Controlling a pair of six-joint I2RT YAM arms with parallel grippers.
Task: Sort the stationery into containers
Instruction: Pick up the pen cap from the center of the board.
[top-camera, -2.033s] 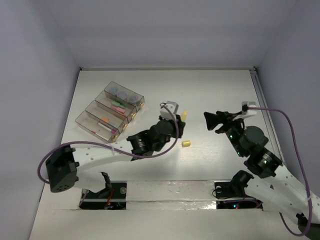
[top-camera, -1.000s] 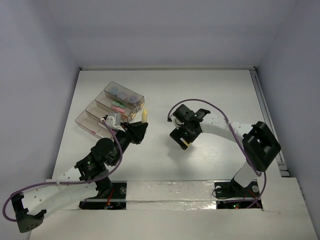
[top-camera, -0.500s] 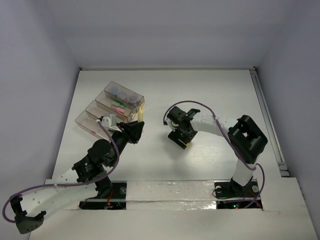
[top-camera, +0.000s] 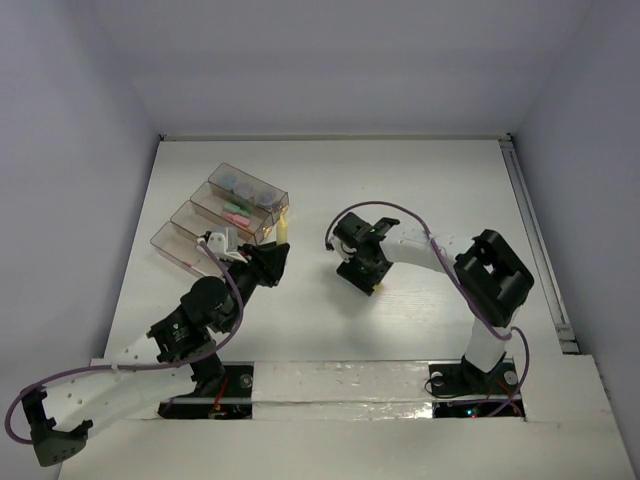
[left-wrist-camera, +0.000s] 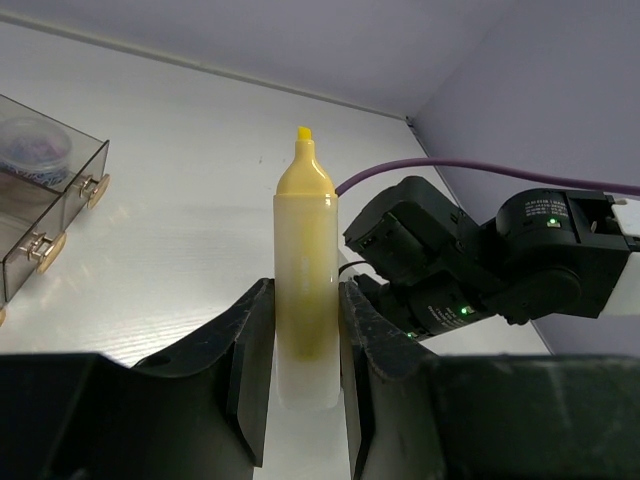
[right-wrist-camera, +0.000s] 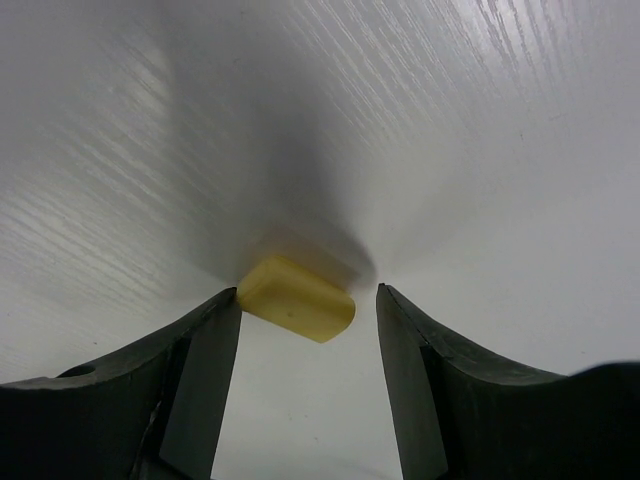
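Note:
My left gripper is shut on a stubby yellow stick with its tip bare, held upright between the jaws. From above, that stick pokes out of the left gripper just right of the containers. My right gripper is open and pointed down at the table, straddling a small yellow cap. The left finger touches the cap's end and the right finger stands apart from it. In the top view the right gripper covers most of that cap.
Four smoky clear boxes lie side by side at the left. They hold blue-grey discs, pink and green sticks, an orange stick and pens. The right arm's purple cable arcs above its wrist. Walls enclose the table.
The right gripper's jaws have narrowed around the yellow cap. The left arm with the yellow stick has shifted far toward the boxes, then held still.

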